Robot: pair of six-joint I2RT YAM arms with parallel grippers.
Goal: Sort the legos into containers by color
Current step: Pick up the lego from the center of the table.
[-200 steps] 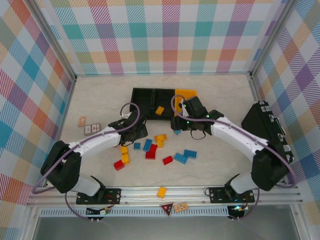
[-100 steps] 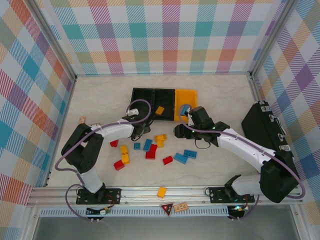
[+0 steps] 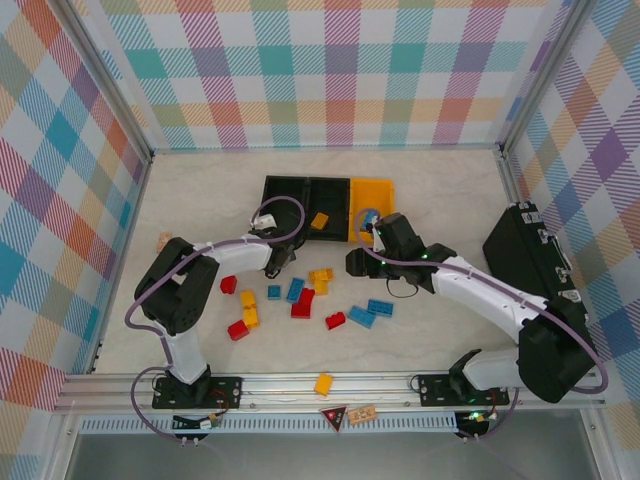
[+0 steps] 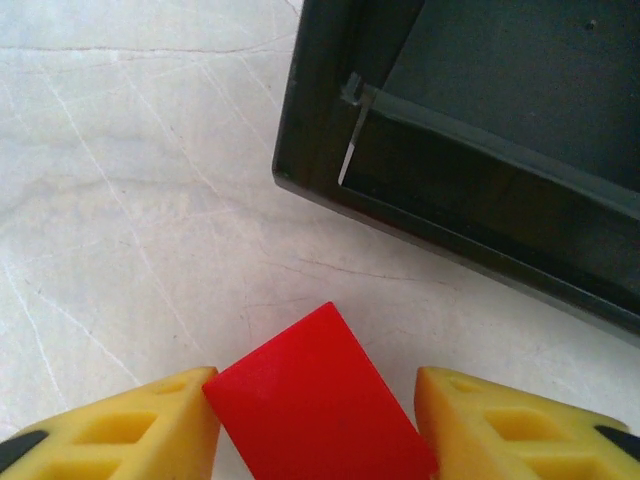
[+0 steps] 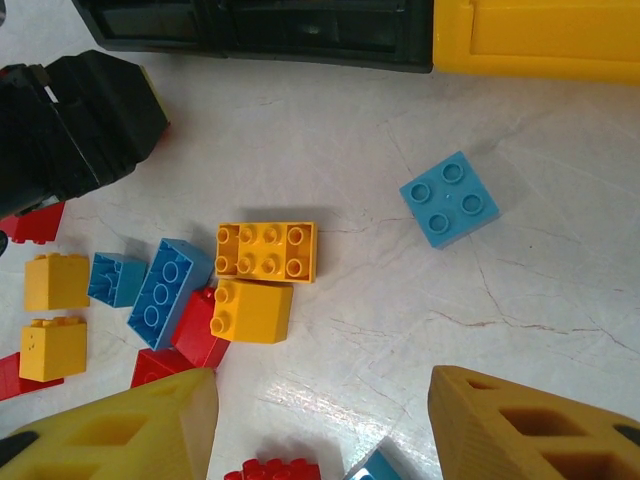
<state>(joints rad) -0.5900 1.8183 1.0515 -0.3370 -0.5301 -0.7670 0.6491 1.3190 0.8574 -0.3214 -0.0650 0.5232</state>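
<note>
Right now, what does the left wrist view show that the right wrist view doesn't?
Left wrist: a smooth red plastic brick between the yellow fingers of the left gripper. Right wrist: loose studded bricks, including a light-blue square one and a yellow-orange eight-stud one, a yellow-orange plastic bin, and the open right gripper. Both: black plastic bins and the pale marbled tabletop.

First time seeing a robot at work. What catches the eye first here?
Red, yellow and blue legos lie scattered across the middle of the table. The left gripper closes on a red brick just short of the corner of a black container. Pastel plaid walls ring everything.
</note>
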